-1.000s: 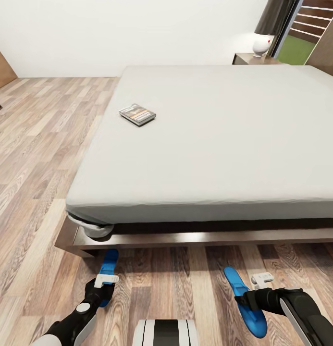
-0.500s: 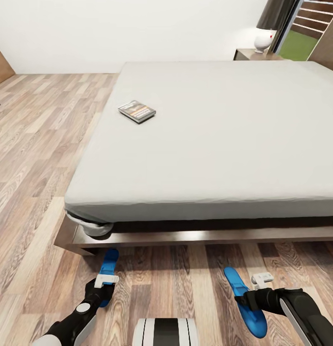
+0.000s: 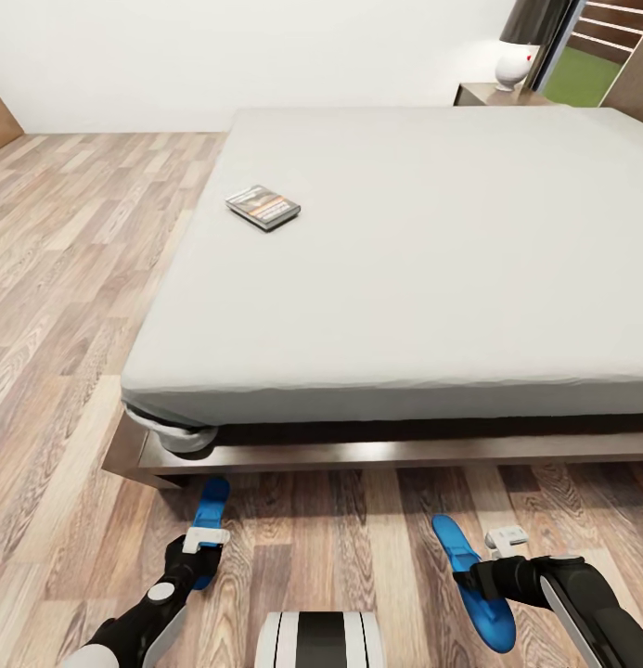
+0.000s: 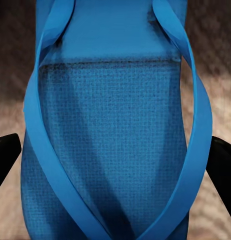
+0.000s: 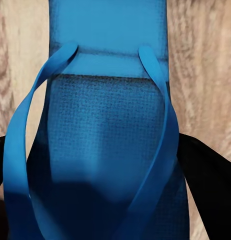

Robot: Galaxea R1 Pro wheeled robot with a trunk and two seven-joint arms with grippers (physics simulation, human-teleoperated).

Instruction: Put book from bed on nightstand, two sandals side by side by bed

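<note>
while the small grey-and-orange paperback book lies on the grey-mattressed bed, each tool, left and right, seems clamped on a flat bright-blue sandal above the floor.

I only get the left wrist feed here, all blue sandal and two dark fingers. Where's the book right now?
Observer: The book lies flat on the bed, near its left edge.
Operator: And the other sandal?
Observer: The right sandal is at the right gripper, above the floor in front of the bed frame.
Operator: Any nightstand in sight?
Observer: One nightstand stands beyond the bed's far right corner, with a lamp on it.
</note>
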